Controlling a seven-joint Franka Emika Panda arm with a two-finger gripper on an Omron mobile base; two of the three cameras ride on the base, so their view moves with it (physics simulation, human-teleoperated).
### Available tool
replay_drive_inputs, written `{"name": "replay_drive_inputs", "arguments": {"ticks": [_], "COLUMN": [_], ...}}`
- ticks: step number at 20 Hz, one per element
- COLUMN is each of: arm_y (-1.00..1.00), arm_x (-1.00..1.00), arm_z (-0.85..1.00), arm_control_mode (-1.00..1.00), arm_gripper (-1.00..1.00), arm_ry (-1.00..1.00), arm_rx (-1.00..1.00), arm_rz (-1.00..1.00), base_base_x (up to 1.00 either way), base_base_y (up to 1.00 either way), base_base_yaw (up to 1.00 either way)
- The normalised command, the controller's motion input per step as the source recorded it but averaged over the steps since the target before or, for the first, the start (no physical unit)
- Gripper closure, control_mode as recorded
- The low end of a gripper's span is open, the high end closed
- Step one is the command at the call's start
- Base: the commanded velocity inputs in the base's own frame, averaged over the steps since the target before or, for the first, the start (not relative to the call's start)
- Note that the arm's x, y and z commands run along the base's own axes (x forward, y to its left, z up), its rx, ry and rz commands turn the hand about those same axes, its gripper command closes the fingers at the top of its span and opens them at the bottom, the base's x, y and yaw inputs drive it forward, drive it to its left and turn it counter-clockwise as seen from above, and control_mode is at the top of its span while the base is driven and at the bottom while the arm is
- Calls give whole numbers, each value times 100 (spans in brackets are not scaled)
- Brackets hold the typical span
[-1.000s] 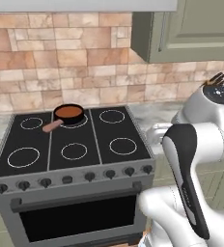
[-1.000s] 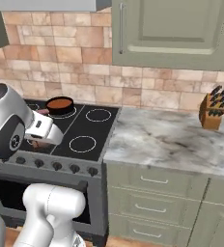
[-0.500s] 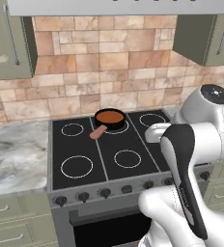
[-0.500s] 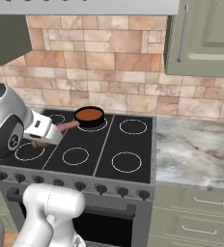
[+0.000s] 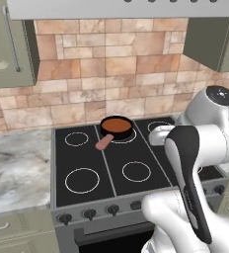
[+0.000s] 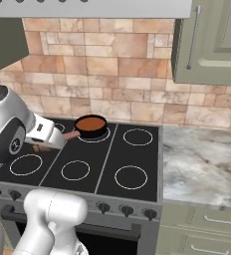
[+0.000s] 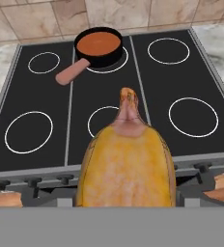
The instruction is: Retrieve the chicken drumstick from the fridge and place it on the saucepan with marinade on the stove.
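Claw is holding the chicken drumstick [image 7: 126, 166], seen in hand view: big golden-brown lump w/ narrow bone end pointing up toward the stove; jaws are standing wide around it, fingertips themselves hidden behind the meat. In the base views the claw end is sitting tucked behind the white arm, so can't make out the grip there.

Past the drumstick, the stove [image 7: 41, 149] is lying right ahead w/ knob row along the near edge. The saucepan with marinade [image 7: 98, 46] is sitting on the back-center burner, reddish sauce inside, pinkish handle [image 7: 72, 74] angling toward front-left. Also showing in left base view [image 5: 116, 127] and right base view [image 6: 91, 125]. Drumstick is well apart from the pan, hovering over the stove's front edge.

Nothing is standing btwn drumstick and pan, just bare black glass and white rings. Marble counter [image 6: 202, 167] is flanking the stove on the right, another stretch on the left [image 5: 15, 173]. Stone-tile backsplash [image 5: 106, 69] behind, green cabinets [image 6: 212, 40] above.

Vs earlier: whole view is shifting sideways — base is driving, so stove is now sitting more centered in both base views. Pan is staying on the same burner.
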Motion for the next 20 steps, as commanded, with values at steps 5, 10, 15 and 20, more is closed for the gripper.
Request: {"name": "replay_drive_inputs", "arguments": {"ticks": [5,10,15,20], "arm_y": [0,0,2,4], "arm_x": [16,100,100,97], "arm_z": [0,-1,-10,-2], "arm_control_mode": [-100,-100,-100,-100], "arm_gripper": [100,100,100,100], "arm_ry": [1,9,13,16], "arm_rx": [0,2,1,0], "arm_rz": [0,0,0,0], "base_base_x": [41,0,0,0], "base_base_y": [0,0,0,0], "base_base_yaw": [0,0,0,0]}}
